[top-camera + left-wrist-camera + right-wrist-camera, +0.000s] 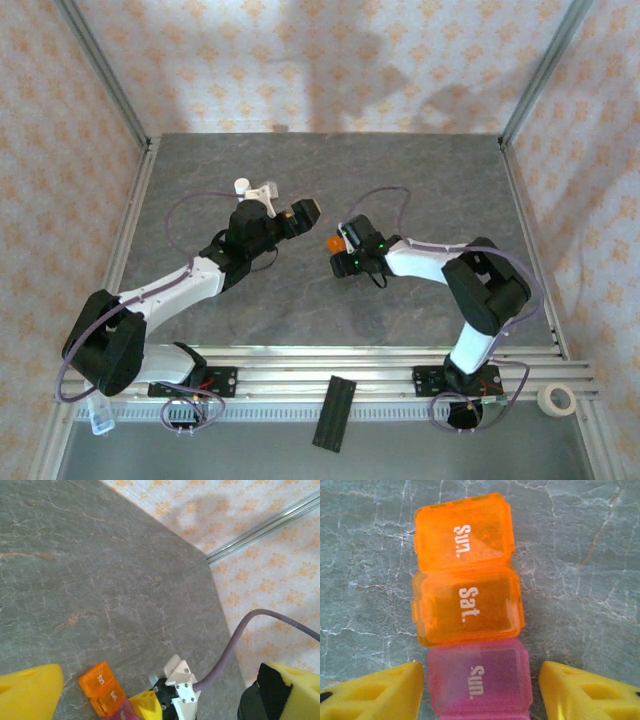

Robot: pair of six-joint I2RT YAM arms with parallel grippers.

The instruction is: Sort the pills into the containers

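Resting on the grey surface (400,180), the orange-and-pink containers (467,605) lie with their pink end between the right claw's (480,690) parted fingers, gaps either side. The left claw (160,690) gapes empty.

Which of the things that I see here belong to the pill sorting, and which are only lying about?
Belong to the job:
- orange and pink pill containers
- right gripper, open, one finger on each side of the pink compartment

Only lying about:
- tape roll, near right corner
- black strip, across the rail between the arm bases
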